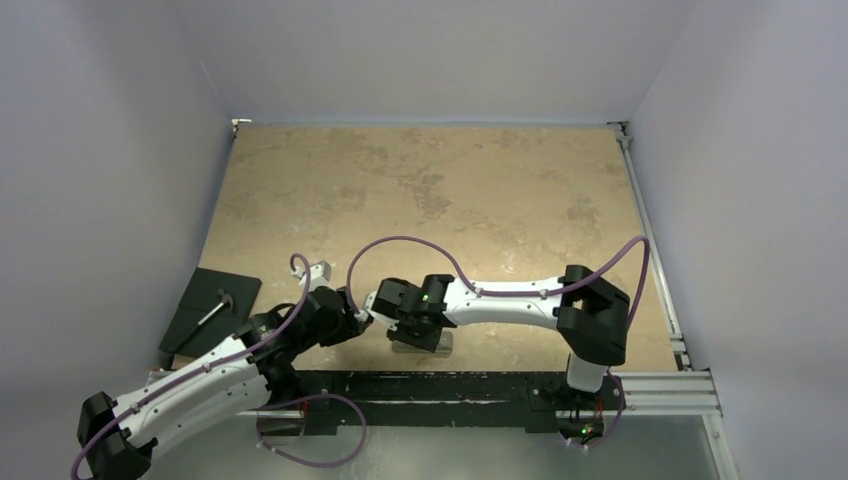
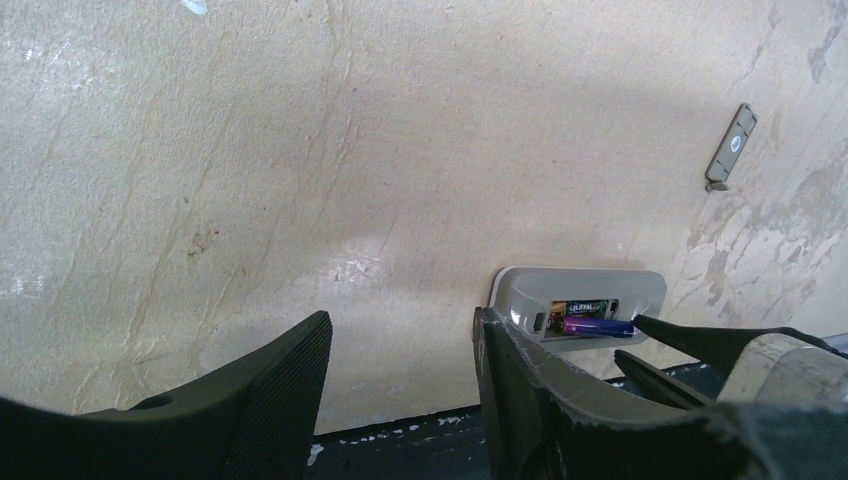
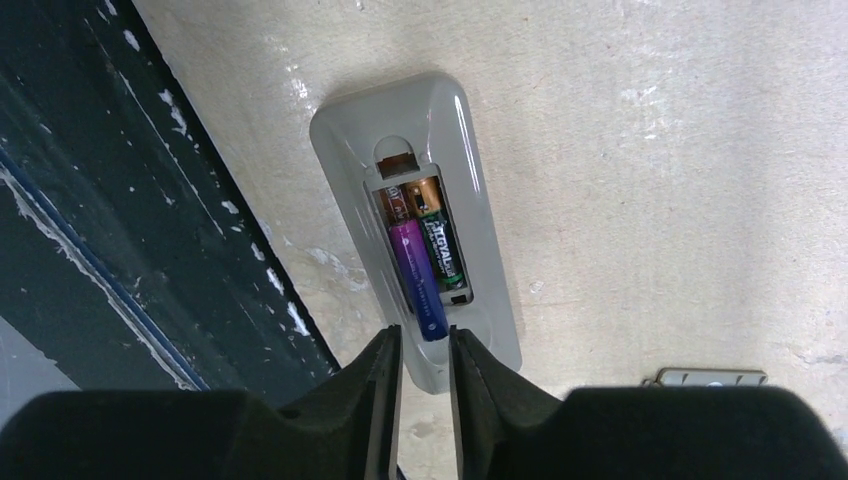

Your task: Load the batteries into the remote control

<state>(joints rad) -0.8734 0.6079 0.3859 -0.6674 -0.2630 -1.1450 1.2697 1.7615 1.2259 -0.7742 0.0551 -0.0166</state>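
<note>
as the remote control lies back-up, two batteries sit inside.

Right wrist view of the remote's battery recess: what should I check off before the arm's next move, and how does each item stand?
1. Dark battery with the gold end lying flat in the grey-backed remote control's recess: ok.
2. Purple-blue battery fully seated: not ok, its near end juts over the recess edge.
3. Right hand clear of that battery: cannot tell, its slightly parted tips sit right at the jutting end.
4. Left hand empty: ok, jaws wide, nothing between.
5. Small flat grey cover piece within view, apart from the remote: ok.
</note>
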